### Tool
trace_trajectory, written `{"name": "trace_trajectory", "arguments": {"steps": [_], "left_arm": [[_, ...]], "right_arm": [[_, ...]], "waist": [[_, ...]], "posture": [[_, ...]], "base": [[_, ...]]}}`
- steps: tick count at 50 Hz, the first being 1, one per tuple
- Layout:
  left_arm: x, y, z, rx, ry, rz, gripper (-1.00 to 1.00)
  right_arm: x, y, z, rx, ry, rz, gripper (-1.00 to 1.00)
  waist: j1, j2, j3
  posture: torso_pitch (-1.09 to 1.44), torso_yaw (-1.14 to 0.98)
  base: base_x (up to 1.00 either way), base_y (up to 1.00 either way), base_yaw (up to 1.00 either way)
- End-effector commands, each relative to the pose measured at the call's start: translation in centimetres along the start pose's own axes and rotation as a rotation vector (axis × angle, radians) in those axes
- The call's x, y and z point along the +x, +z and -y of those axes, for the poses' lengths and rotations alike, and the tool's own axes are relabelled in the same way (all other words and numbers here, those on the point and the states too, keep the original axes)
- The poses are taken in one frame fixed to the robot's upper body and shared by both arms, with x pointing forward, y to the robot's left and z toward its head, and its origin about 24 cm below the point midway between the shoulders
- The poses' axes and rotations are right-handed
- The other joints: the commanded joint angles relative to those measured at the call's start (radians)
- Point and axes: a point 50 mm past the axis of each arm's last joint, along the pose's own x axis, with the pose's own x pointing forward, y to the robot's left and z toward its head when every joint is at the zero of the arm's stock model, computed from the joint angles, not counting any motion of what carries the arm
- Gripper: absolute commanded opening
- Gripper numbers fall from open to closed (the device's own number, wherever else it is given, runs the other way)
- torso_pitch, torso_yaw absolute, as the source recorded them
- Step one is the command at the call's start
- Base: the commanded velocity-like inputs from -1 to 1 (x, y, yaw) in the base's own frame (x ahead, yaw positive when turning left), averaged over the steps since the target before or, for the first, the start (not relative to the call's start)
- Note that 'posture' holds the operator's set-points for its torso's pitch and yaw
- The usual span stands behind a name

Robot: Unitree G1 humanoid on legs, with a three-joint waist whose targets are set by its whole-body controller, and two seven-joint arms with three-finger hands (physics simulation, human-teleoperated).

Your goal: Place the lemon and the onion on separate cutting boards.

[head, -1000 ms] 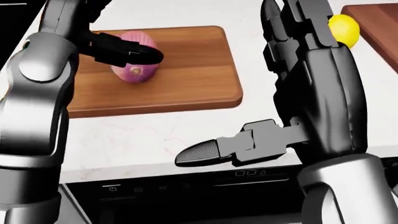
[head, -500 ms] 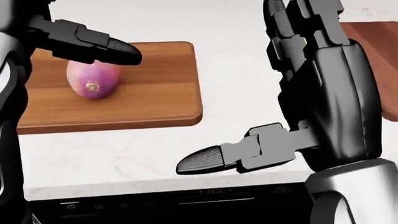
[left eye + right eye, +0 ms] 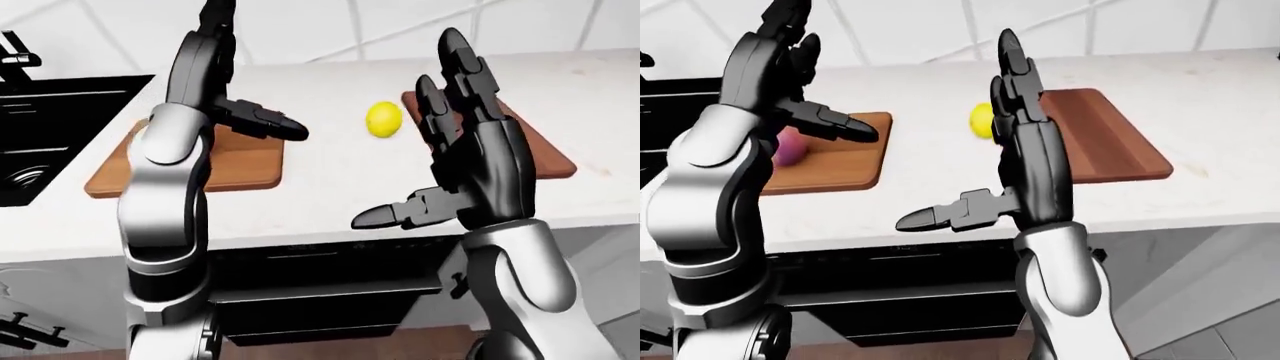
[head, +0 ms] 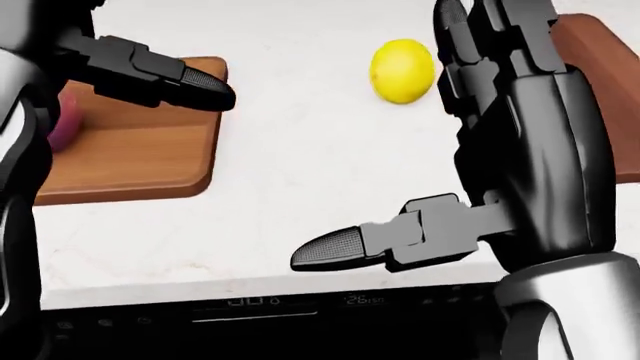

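Note:
A purple onion [image 3: 788, 147] lies on the left wooden cutting board [image 3: 845, 161]; in the head view only a sliver of the onion [image 4: 60, 126] shows behind my left arm. The yellow lemon [image 4: 403, 71] rests on the white counter [image 4: 290, 180] between the boards, just left of the right cutting board [image 3: 545, 154]. My left hand [image 3: 818, 82] is open and raised above the left board, thumb pointing right, holding nothing. Also open and empty, my right hand [image 3: 428, 150] is lifted above the counter edge with fingers upright, close to the lemon's right side in the views.
A black sink [image 3: 50, 127] is set in the counter at the left in the left-eye view. A dark oven front [image 3: 330, 277] with a control strip sits under the counter edge. A tiled wall [image 3: 330, 26] runs behind the counter.
The camera has moved right: the onion and left board slid to the head view's left edge, and the lemon came into plain view. Both hands stay open, held much as before.

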Motion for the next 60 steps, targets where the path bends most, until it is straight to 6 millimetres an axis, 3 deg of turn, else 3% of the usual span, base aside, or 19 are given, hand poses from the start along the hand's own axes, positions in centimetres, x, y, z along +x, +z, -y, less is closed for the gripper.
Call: {"name": "trace_trajectory", "arguments": {"steps": [1,7,9,10,12,15,21,24,26,31,36,37,42,46,53,56,58,59,60], "left_arm": [[-0.27,1.78,-0.85,0.016,0.044,0.088,1.00],[-0.26,1.86,-0.78,0.017,0.041,0.088,1.00],[-0.24,1.94,-0.80,0.017,0.041,0.089,1.00],[-0.19,1.93,-0.84,0.016,0.042,0.089,1.00],[-0.23,1.95,-0.87,0.016,0.042,0.090,1.00],[-0.27,1.88,-0.90,0.015,0.043,0.089,1.00],[-0.28,1.85,-0.93,0.016,0.043,0.090,1.00],[-0.36,1.84,-0.87,0.015,0.043,0.089,1.00],[-0.31,1.83,-0.85,0.016,0.043,0.089,1.00],[-0.25,1.64,-0.82,0.014,0.042,0.088,1.00],[-0.24,1.46,-0.67,0.014,0.039,0.084,1.00],[-0.25,1.51,-0.67,0.014,0.039,0.084,1.00],[-0.22,1.53,-0.59,0.016,0.037,0.085,1.00],[-0.22,1.57,-0.61,0.018,0.037,0.086,1.00],[-0.24,1.45,-0.53,0.017,0.034,0.087,1.00],[-0.26,1.46,-0.51,0.017,0.033,0.086,1.00],[-0.27,1.47,-0.48,0.017,0.032,0.087,1.00],[-0.28,1.46,-0.45,0.018,0.032,0.087,1.00],[-0.26,1.44,-0.43,0.017,0.032,0.086,1.00]], "right_arm": [[-0.11,1.23,-0.24,0.001,0.013,0.082,1.00],[0.01,1.14,-0.18,0.001,0.012,0.077,1.00],[0.01,1.23,-0.21,0.000,0.013,0.077,1.00],[0.00,1.31,-0.24,0.000,0.014,0.077,1.00],[-0.01,1.41,-0.26,0.000,0.014,0.078,1.00],[-0.03,1.38,-0.31,-0.002,0.016,0.076,1.00],[-0.13,1.46,-0.31,0.001,0.013,0.084,1.00],[-0.15,1.29,-0.20,-0.007,0.010,0.086,1.00],[-0.17,1.33,-0.23,-0.005,0.010,0.088,1.00],[-0.13,1.24,-0.23,-0.002,0.013,0.080,1.00],[-0.14,1.13,-0.17,-0.002,0.012,0.078,1.00],[-0.15,1.14,-0.18,-0.003,0.012,0.078,1.00],[-0.15,1.31,-0.12,-0.006,0.010,0.084,1.00],[-0.11,1.27,-0.13,-0.005,0.010,0.084,1.00],[-0.08,1.29,-0.24,-0.002,0.014,0.080,1.00],[-0.11,1.25,-0.25,-0.002,0.014,0.079,1.00],[-0.14,1.28,-0.25,-0.002,0.014,0.079,1.00],[-0.15,1.26,-0.23,-0.003,0.013,0.080,1.00],[-0.16,1.26,-0.21,-0.003,0.013,0.080,1.00]], "waist": [[0.006,-0.002,-0.032],[0.025,0.042,0.004],[0.036,0.126,-0.018],[0.027,0.088,0.012],[0.015,0.113,-0.029],[-0.001,0.111,-0.016],[-0.013,0.069,-0.002],[0.003,-0.108,0.016],[0.000,-0.042,0.040],[0.004,-0.001,0.009],[0.013,0.145,0.006],[0.031,0.096,0.033],[0.016,0.077,-0.008],[0.026,-0.052,-0.014],[0.017,0.001,0.008],[0.012,0.074,0.034],[0.019,0.156,0.004],[0.028,0.097,0.030],[0.018,0.108,0.010]], "posture": [[0.00,0.00],[0.00,0.00],[0.00,0.00],[0.00,0.00],[0.00,0.00],[0.00,0.00],[0.00,0.00],[0.00,0.00],[0.00,0.00],[0.00,0.00],[0.00,0.00],[0.00,0.00],[0.00,0.00],[0.00,0.00],[0.00,0.00],[0.00,0.00],[0.00,0.00],[0.00,0.00],[0.00,0.00]], "base": [[-0.36,-0.34,0.00],[-0.09,-0.37,0.00],[-0.09,-0.64,0.00],[-0.22,-0.74,0.00],[-0.28,-0.80,0.00],[-0.33,-0.91,0.00],[-0.36,-0.86,0.00],[0.00,0.00,0.00],[0.00,0.00,0.00],[0.00,-0.11,0.00],[-0.03,-0.49,0.00],[-0.04,-0.48,0.00],[-0.04,-0.42,0.00],[-0.01,-0.20,0.00],[0.00,-0.15,0.00],[0.00,-0.53,0.00],[0.00,-0.57,0.00],[0.00,-0.58,0.00],[0.00,-0.59,0.00]]}}
